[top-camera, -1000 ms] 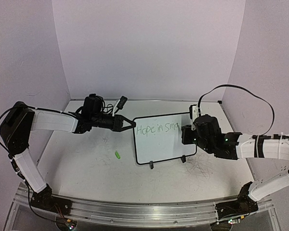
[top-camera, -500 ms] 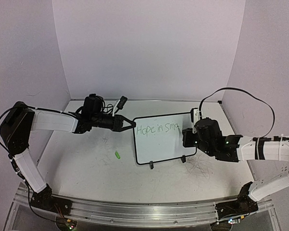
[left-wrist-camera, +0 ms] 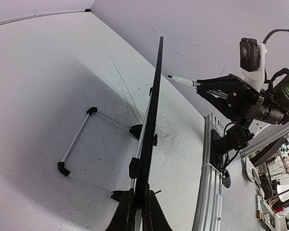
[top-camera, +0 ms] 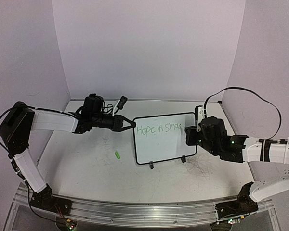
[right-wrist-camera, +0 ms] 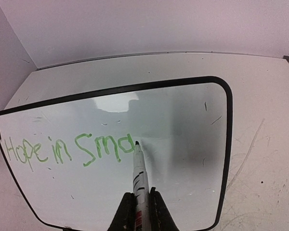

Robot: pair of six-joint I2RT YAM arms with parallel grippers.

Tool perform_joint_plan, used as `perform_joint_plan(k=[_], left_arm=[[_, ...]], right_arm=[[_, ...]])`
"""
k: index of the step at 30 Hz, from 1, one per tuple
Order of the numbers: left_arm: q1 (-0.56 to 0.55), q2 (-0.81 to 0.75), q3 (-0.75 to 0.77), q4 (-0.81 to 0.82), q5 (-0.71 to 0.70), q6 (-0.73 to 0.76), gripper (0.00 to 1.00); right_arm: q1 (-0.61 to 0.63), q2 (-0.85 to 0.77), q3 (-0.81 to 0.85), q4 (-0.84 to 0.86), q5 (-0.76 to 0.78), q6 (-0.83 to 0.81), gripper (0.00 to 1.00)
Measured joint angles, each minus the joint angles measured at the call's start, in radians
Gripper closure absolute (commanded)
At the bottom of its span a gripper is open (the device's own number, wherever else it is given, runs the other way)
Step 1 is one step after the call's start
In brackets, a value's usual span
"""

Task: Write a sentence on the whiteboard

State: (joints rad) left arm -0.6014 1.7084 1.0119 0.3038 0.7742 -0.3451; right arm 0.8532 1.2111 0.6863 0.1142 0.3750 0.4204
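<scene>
The whiteboard (top-camera: 164, 144) stands on its two feet at the middle of the table, seen edge-on in the left wrist view (left-wrist-camera: 154, 110). The sentence (top-camera: 159, 129) is green lettering reading "Hope in Sma" along the top (right-wrist-camera: 67, 150). My left gripper (top-camera: 133, 124) is shut on the board's left edge (left-wrist-camera: 138, 197). My right gripper (top-camera: 187, 133) is shut on a white marker (right-wrist-camera: 139, 175), whose dark tip sits at the right end of the last letter. The marker also shows in the left wrist view (left-wrist-camera: 182, 80).
A small green marker cap (top-camera: 117, 154) lies on the table left of the board. A wire stand (left-wrist-camera: 77, 139) sits behind the board. Old pen marks cover the table. Walls close in at the back and both sides, and a metal rail (top-camera: 144, 211) runs along the near edge.
My right gripper and marker have moved to the right across the board, and the letter "a" after "Sm" now shows. The left arm and the board have not moved.
</scene>
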Motion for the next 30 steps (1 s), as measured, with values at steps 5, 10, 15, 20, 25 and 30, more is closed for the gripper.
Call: perform_joint_plan(k=[5,10,15,20,25,30], left_arm=[[0.000,0.000,0.000,0.000,0.000,0.000,1.00],[0.000,0.000,0.000,0.000,0.000,0.001,1.00],[0.000,0.000,0.000,0.000,0.000,0.001,1.00],[0.000,0.000,0.000,0.000,0.000,0.001,1.00],[0.000,0.000,0.000,0.000,0.000,0.000,1.00],[0.000,0.000,0.000,0.000,0.000,0.000,1.00]], right_arm=[[0.000,0.035,0.024,0.005,0.002,-0.007,1.00],[-0.002,0.049,0.046,0.006,0.008,-0.021,1.00],[-0.009,0.050,0.058,0.017,0.023,-0.028,1.00],[-0.016,0.059,0.058,0.021,0.032,-0.028,1.00],[-0.017,0.080,0.058,0.020,0.032,-0.028,1.00],[-0.017,0.083,0.058,0.020,0.031,-0.027,1.00]])
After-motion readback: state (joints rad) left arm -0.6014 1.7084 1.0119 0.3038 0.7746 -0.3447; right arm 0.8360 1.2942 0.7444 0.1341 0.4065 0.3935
